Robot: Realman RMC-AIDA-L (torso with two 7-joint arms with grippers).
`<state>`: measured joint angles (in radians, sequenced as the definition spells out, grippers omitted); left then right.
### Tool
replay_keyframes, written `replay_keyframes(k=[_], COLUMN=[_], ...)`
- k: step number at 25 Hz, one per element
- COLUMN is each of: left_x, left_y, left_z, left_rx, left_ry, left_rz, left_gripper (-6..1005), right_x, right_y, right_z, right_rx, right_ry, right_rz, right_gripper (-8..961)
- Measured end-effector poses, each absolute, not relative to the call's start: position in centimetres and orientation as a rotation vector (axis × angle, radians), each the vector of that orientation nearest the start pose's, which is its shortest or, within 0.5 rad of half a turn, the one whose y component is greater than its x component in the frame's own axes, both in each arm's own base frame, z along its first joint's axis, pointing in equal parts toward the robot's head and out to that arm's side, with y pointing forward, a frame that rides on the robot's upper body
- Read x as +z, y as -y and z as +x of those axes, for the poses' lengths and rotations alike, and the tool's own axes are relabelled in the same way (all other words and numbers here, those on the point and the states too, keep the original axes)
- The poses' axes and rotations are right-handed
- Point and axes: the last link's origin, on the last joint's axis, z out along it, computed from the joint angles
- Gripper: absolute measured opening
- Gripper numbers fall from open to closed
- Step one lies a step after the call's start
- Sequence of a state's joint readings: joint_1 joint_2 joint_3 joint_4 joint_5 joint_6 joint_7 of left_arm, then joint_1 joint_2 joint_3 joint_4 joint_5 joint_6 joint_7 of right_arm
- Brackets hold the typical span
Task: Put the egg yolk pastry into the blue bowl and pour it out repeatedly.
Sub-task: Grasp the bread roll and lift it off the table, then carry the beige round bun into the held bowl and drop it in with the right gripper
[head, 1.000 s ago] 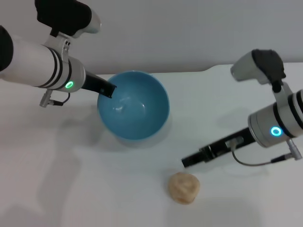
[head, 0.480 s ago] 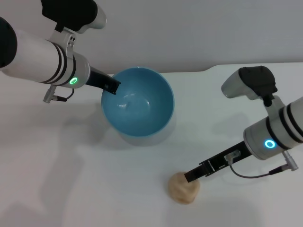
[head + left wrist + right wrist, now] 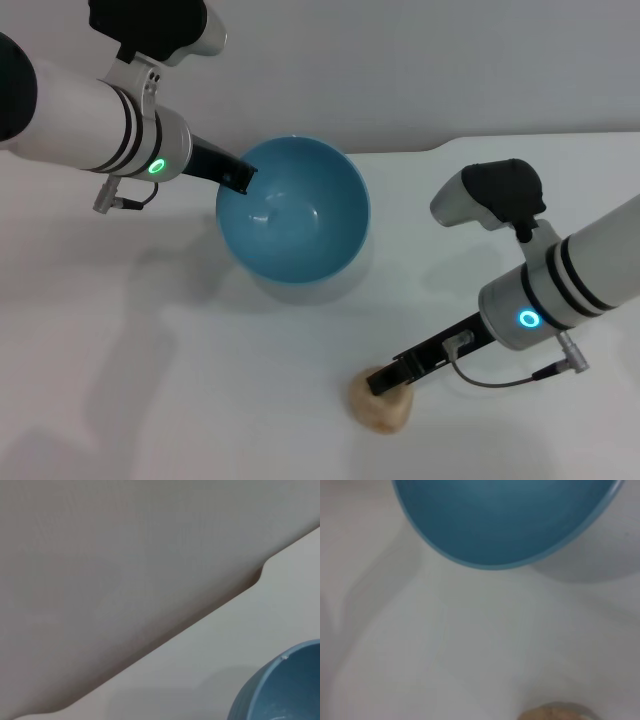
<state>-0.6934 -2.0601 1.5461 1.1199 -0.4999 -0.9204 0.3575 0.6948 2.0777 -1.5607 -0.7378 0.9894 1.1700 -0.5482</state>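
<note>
The blue bowl [image 3: 295,225] hangs a little above the white table, tilted, with its shadow below it. My left gripper [image 3: 237,180] is shut on its far-left rim. The bowl is empty. It also shows in the left wrist view [image 3: 282,690] and the right wrist view [image 3: 505,520]. The egg yolk pastry [image 3: 384,410], a pale beige lumpy ball, lies on the table at the front, right of centre. My right gripper [image 3: 381,381] reaches down onto the pastry's top. The pastry's edge shows in the right wrist view [image 3: 555,712].
The white table [image 3: 150,400] ends at a back edge with a stepped notch [image 3: 445,148] behind the bowl. A grey wall lies beyond it. Bare table surface stretches left of the pastry and in front of the bowl.
My right gripper has come down and left onto the pastry. My left gripper has shifted the bowl slightly to the right and up. The pastry has barely moved.
</note>
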Motion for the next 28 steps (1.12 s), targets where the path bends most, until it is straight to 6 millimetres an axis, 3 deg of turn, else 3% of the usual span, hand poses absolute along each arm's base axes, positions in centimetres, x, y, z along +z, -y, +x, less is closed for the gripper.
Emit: replay_keyframes(k=[17, 23, 25, 28], left_x=[-2.7, -2.8, -2.8, -3.1], left_y=[-42.7, -42.6, -42.5, -42.4], left_z=[-16.1, -15.9, -15.7, -15.5], left_rx=[0.145, 0.163, 0.176, 0.195], left_ry=[0.794, 0.794, 0.79, 0.777], left_rz=[-2.294, -2.307, -2.317, -2.333], left_gripper=[37, 37, 37, 37], right_x=[-9.5, -7.1, -5.1, -3.8], right_y=[-34.1, -34.3, -35.2, -35.8], right_z=[20.9, 18.4, 17.0, 16.0], right_rx=[-0.25, -0.087, 0.03, 0.123], right_ry=[-1.419, -1.315, -1.266, -1.246], right_rz=[-2.669, -2.709, -2.688, -2.668], right_gripper=[224, 173, 157, 132])
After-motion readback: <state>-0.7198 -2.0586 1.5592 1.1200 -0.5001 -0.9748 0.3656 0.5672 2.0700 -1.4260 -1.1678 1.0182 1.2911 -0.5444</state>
